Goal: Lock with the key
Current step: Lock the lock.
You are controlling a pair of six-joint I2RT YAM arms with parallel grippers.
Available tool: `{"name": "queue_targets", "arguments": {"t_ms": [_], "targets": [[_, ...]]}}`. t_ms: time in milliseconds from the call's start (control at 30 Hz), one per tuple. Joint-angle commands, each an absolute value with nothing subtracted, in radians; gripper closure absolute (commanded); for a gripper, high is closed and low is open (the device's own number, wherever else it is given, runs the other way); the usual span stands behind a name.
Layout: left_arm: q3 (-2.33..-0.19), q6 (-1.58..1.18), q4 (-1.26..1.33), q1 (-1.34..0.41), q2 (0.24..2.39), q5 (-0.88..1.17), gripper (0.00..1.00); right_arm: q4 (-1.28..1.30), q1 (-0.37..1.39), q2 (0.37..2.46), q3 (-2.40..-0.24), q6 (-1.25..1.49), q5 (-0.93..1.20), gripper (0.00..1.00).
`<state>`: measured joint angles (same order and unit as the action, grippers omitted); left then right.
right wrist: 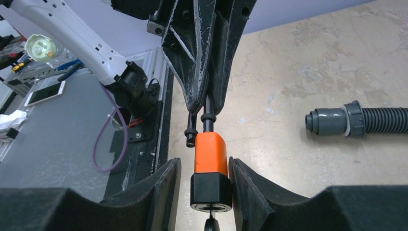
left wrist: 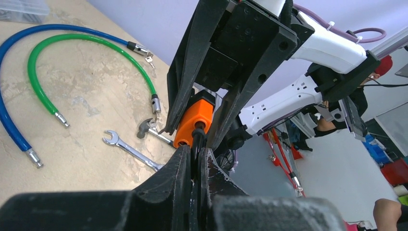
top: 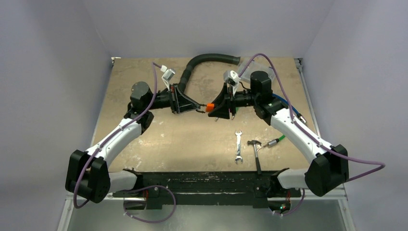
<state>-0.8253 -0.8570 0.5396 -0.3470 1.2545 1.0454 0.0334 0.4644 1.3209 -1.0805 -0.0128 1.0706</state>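
Padlock (right wrist: 210, 154): body of smooth, glossy orange plastic; base cap of matt black plastic.
Shackle (right wrist: 210, 120): thin rod with a dull, dark coating.
Left gripper (right wrist: 208, 103): fingers (right wrist: 192, 53) of matt black plastic, edges scuffed pale.
Right gripper (right wrist: 204, 163): black finger surfaces, grainy and matt.
Table top (right wrist: 312, 62): mottled beige, stone-like, worn in patches.
Wrench (left wrist: 130, 150): bare bright metal, polished.
Green cable (left wrist: 41, 91), Blue cable (left wrist: 9, 120): glossy plastic sheaths, shiny metal end fittings.
Hose (right wrist: 385, 120): black ribbed plastic.
Coupling (right wrist: 332, 122): smooth grey plastic.
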Motion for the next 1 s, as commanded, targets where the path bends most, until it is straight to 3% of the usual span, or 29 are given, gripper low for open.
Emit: {"name": "queue_targets", "arguments": {"t_ms": [0, 233, 367, 600, 967], "targets": [[-0.832, -0.894, 0.649, -0.341, 1.218, 1.049, 1.0, -0.032, 0.468, 1.323, -1.088, 0.039, 1.123, 0.52], [-0.827, -0.916, 0.677, -0.341, 1.218, 1.05, 1.0, -0.008, 0.468, 1.335, -1.091, 0.026, 1.101, 0.43], [-0.817, -0.936, 0.706, -0.341, 1.216, 1.051, 1.0, 0.02, 0.468, 1.353, -1.105, 0.012, 1.095, 0.42], [-0.806, -0.936, 0.708, -0.341, 1.213, 1.04, 1.0, 0.02, 0.468, 1.355, -1.113, 0.011, 1.118, 0.52], [-0.798, -0.929, 0.698, -0.341, 1.216, 1.03, 1.0, 0.006, 0.469, 1.341, -1.111, 0.031, 1.138, 0.47]]}}
